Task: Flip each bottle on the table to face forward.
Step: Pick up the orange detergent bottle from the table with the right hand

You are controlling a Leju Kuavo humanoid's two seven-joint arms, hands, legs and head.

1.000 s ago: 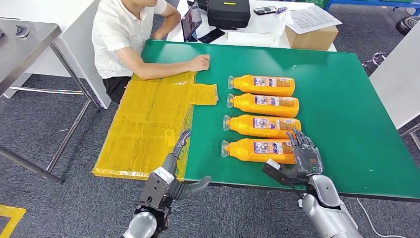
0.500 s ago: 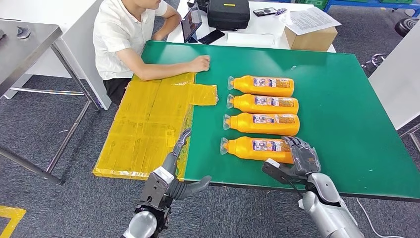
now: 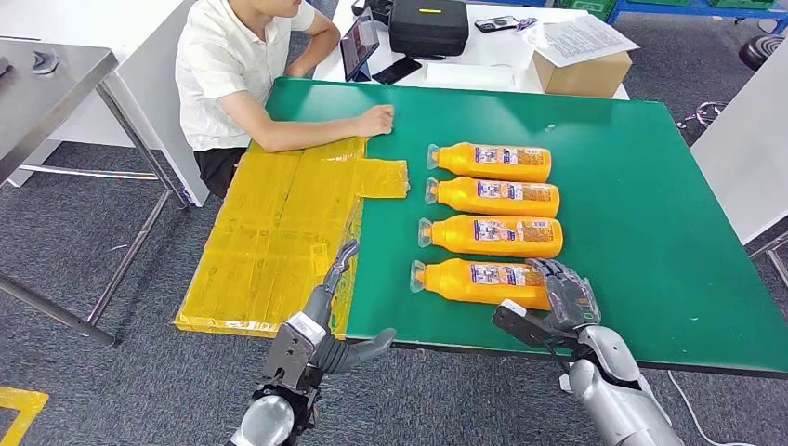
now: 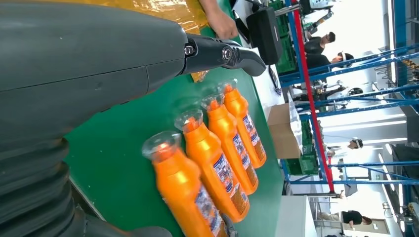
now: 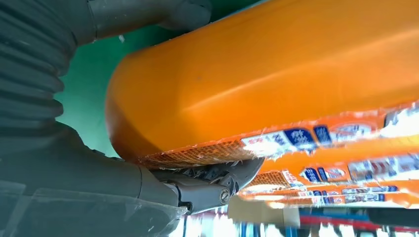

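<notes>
Bottles, four of them, orange, lie on their sides in a near-to-far row on the green table, caps pointing left, labels up. Nearest bottle sits close to the table's near edge; second bottle just beyond it, then third bottle, then farthest bottle. Small gaps between neighbours; none seen touching.

Right hand is at the base end of the nearest bottle. Dark fingers curl over the top of the base; thumb reaches out on the near side, low by the table edge. Right wrist view: the bottle's orange body lies a small gap away from the palm, one finger wrapped under the label edge, the thick thumb on the opposite side. Reads as a grip on the bottle's base end, bottle lying flat on the table.

Left hand hangs off the near-left edge of the table, over the yellow sheet that covers the table's left side. Fingers apart, one stretched straight toward the far side, thumb out to the right. Holds nothing, touches no bottle. Left wrist view: extended finger in the air above the green surface, the bottle row beyond it.

Person in a white shirt sits at the far-left corner, one hand resting on the table well apart from the bottles. Cardboard box and black case on the white table behind.
</notes>
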